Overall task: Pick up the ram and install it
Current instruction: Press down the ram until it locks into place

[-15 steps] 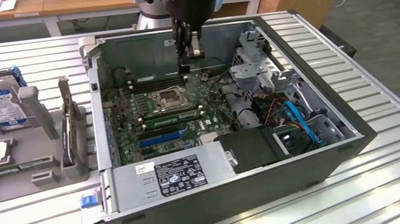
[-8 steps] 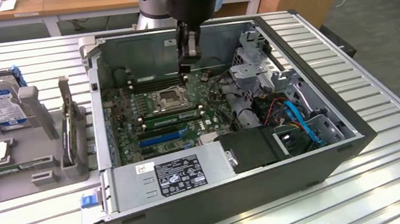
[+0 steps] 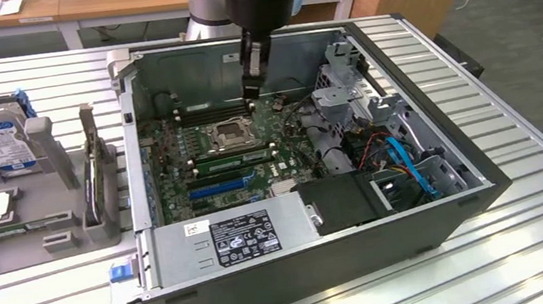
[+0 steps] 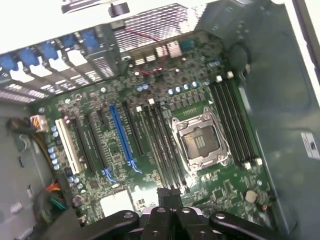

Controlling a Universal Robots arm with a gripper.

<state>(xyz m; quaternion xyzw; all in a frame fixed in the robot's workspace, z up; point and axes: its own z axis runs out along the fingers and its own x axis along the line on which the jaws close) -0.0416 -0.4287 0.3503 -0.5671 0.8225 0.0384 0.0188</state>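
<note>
The ram (image 3: 236,157) appears to be the green stick standing on edge in a memory slot, just at 6 o'clock of the processor socket (image 3: 228,132) in the exterior view, between the socket and the blue slots (image 3: 222,187). Its long axis runs from 9 to 3 o'clock, parallel to the neighbouring slots. I cannot tell whether it is fully seated.

The hand (image 3: 255,92) is closed on nothing, fingers pointing straight down, and hangs at 12 o'clock of the socket, apart from the stick.

Seating it well probably calls for a straight downward push, spread evenly along the top edge so both end clips latch, with no sideways lean.

The computer case (image 3: 445,208) lies open on the counter (image 3: 533,260).
</note>
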